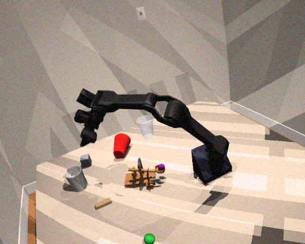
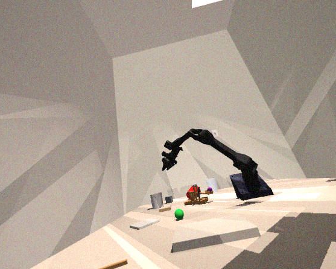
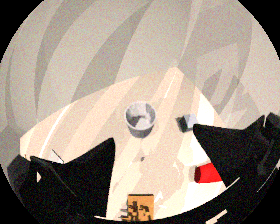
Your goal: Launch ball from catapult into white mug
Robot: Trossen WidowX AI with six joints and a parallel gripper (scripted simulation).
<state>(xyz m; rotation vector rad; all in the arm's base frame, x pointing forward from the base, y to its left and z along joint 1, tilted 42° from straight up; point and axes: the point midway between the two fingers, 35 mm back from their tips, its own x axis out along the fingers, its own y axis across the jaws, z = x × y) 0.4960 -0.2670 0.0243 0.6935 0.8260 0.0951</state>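
The wooden catapult (image 1: 129, 181) (image 2: 196, 202) (image 3: 148, 201) stands on the table, with the purple ball (image 1: 161, 166) (image 2: 209, 190) in the cup at its arm's end, on the robot-base side. The ball is out of the wrist view. A pale mug (image 1: 78, 181) (image 2: 156, 201) (image 3: 140, 131), grey in this light, stands upright beyond the catapult's opposite end. It is roughly straight ahead of the catapult in the wrist view. My gripper (image 1: 81, 132) (image 2: 165, 169) (image 3: 156, 136) is wide open and empty, high above the table on the mug's side of the catapult.
A red cup (image 1: 121, 145) (image 3: 208, 173) and a translucent white cup (image 1: 146, 127) (image 2: 212, 184) stand behind the catapult. A grey cube (image 1: 85, 161) (image 3: 189, 122) is near the mug. A wooden block (image 1: 103, 203) and a green ball (image 1: 149, 238) (image 2: 179, 214) lie on the side nearer the top camera.
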